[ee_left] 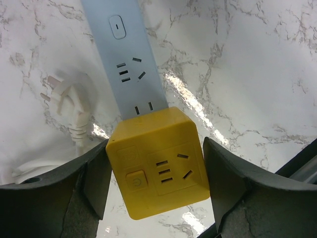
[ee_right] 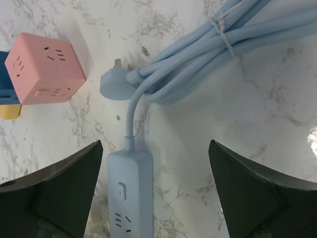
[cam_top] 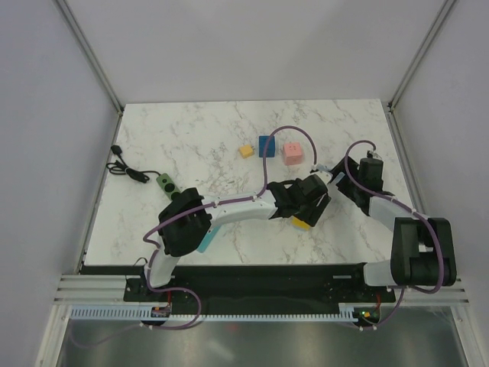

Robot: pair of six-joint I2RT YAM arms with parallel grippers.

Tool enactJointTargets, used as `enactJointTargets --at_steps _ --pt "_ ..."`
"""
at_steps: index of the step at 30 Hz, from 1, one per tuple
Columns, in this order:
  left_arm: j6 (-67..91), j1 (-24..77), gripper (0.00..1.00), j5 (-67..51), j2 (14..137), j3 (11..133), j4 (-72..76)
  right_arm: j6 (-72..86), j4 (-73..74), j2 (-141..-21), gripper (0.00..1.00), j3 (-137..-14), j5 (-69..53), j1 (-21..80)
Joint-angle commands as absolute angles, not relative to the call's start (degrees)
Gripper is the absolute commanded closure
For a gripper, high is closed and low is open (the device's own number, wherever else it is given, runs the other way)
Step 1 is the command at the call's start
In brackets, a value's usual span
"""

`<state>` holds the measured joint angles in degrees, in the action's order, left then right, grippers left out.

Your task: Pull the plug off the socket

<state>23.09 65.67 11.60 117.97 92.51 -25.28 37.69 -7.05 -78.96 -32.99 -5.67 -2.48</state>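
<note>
Left wrist view: a yellow plug block (ee_left: 156,166), cube-shaped with outlets and a button on its top face, sits plugged onto one end of a pale blue power strip (ee_left: 126,54). The strip lies flat on the marble table (ee_left: 257,74). The left pincer (ee_left: 156,148) stands fairly wide, with one dark finger on each side of the block. The fingers (ee_left: 94,183) are close against its sides, but I cannot tell whether they are pressing on it. The block is not yet off the strip.

Right wrist view: the right pincer (ee_right: 154,146) hangs spread wide, holding nothing. It is above the strip's other end, where the cord comes out.

My reading is that the task is at the gripping step. The next move likely calls for the left pincer to clamp the block firmly and draw it straight out of its outlet. Meanwhile the right pincer would need to pin or hold the strip so it does not come along.

Around them:
- A white plug (ee_left: 62,104) on a white cord lies just beside the strip.
- A tied bundle of blue cord (ee_right: 208,54), with its blue plug (ee_right: 113,84), rests near the strip's cord end.
- A pink cube (ee_right: 47,67) sits near that bundle.
- A green socket (cam_top: 166,184) with a black cord lies well apart, on the table's left side.

None of these sits between the fingers and the block. The likeliest trouble is the loose strip lifting together with the block.
</note>
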Motion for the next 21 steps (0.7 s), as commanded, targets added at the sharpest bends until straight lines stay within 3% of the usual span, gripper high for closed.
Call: enactJointTargets --at_steps 1,9,21 --pt "21.1 65.3 0.51 11.8 119.5 93.4 -27.4 37.6 -13.0 -81.0 0.04 -32.3 -12.5 -2.5" --pt "21.1 63.5 0.98 9.8 117.0 92.1 -27.3 38.6 -14.4 -82.4 0.10 -31.8 -16.3 -2.5" --pt "21.8 57.3 0.98 -2.5 111.3 86.7 -20.3 41.5 -17.1 -79.5 0.11 -28.0 -21.1 -2.5"
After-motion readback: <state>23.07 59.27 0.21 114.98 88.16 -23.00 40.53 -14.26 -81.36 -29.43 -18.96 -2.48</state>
